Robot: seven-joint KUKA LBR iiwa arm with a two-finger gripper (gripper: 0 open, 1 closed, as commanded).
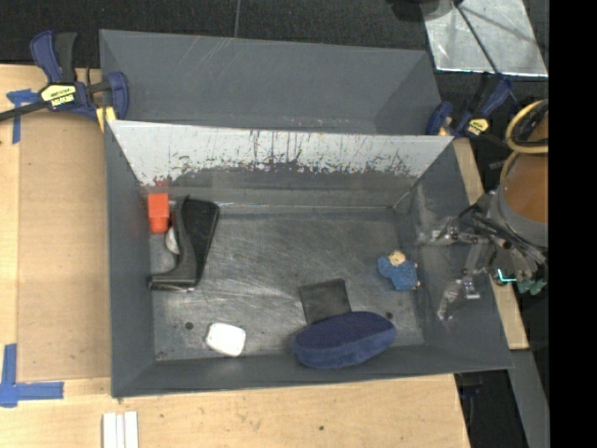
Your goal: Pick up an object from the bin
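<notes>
Nothing has been picked yet. The gripper [446, 267] hangs at the right side of the bin [280, 91], above the sloping right wall, and its jaws stand spread apart with nothing between them. As I judge it, the whole pick is left to do: choose a thing, come down on it, close, and lift.

All the things lie loose on the bin's floor, some of them close together.
- The largest is a dark blue oval pouch [343, 339] against the front edge, right of the middle.
- A black L-shaped piece [187, 245] lies near the left wall, toward the back left corner.
- A flat black square [324, 299] lies just behind the pouch, close to it or touching; I cannot tell which.
- A white rounded lump [226, 338] sits by the front edge, toward the front left corner.
- An orange block [159, 211] stands in the back left corner, just beside the black piece.
- The smallest is a small blue toy [398, 271] with a pale tan bit on top, on the floor near the foot of the right wall.

That blue toy is nearest the jaws. It lies just to their left and lower, not between them, so it looks the likeliest pick.
</notes>
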